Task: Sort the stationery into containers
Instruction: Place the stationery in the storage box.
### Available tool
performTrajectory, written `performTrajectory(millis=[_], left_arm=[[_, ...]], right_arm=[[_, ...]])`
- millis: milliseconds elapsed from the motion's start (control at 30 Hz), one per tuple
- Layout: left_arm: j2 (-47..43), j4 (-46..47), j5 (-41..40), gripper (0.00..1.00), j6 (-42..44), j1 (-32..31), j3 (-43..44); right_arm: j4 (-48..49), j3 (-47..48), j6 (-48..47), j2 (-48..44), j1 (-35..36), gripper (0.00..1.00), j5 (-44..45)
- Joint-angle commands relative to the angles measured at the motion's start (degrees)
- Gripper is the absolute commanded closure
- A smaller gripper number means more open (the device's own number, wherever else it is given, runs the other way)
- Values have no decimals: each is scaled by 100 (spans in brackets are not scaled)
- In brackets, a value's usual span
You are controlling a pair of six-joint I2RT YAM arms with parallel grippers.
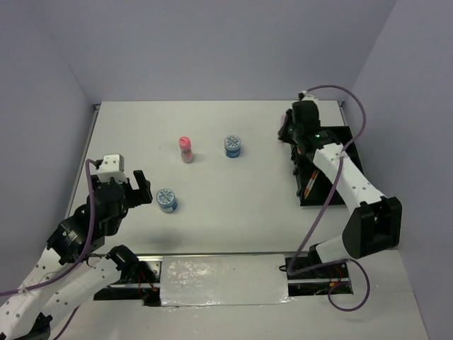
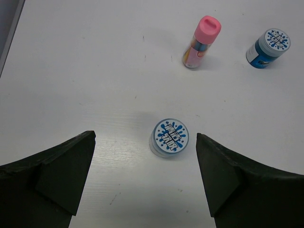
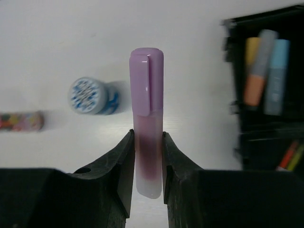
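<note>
Okay, right gripper [image 3: 148, 142] was clamped on the purple marker [image 3: 147, 85], jaws narrow, pinching its lower barrel with the cap end sticking out past the fingertips. In the top view the right gripper [image 1: 294, 131] hung at the far left corner of the black organiser tray [image 1: 322, 203], which sat on the right side of the table [image 1: 233, 227]. Whether the marker was over the tray or just beside it, I couldn't tell.

In the right wrist view, one compartment of the tray [image 3: 230, 95] held an orange marker [image 3: 255, 85] and a blue marker [image 3: 278, 76] side by side. The next compartment held thin pens [image 3: 289, 156], orange and yellowish, blurry.

Left gripper [image 2: 145, 137] was wide open with nothing in it, hovering at the near left of the table with the near tub [image 2: 170, 137] showing between its fingers, not touching.

In the top view the near tub [image 1: 166, 200] stood just right of the left gripper [image 1: 134, 188]. The pink bottle [image 1: 186, 149] stood upright farther back, with the far tub [image 1: 233, 146] to its right and apart from it. Both were well left of the tray.
</note>
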Motion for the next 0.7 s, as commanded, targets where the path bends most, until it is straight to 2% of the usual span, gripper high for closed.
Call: performTrajectory(millis=[0, 100, 233, 367, 533, 667], left_arm=[[-89, 212, -8, 1, 144, 25, 58], [-124, 229, 27, 1, 162, 25, 40], [-124, 247, 62, 1, 171, 25, 40], [-71, 264, 106, 1, 214, 25, 32], [-53, 273, 124, 1, 215, 25, 23], [-10, 291, 150, 1, 232, 25, 31]], right_arm=[[-535, 384, 32, 250, -836, 100, 509], [-466, 517, 366, 487, -1467, 100, 827], [-360, 745, 622, 1014, -1952, 100, 925], [-640, 1490, 569, 1752, -2112, 100, 819], [-826, 1880, 560, 2394, -2129, 98, 810], [-606, 1677, 621, 2369, -2129, 86, 644]])
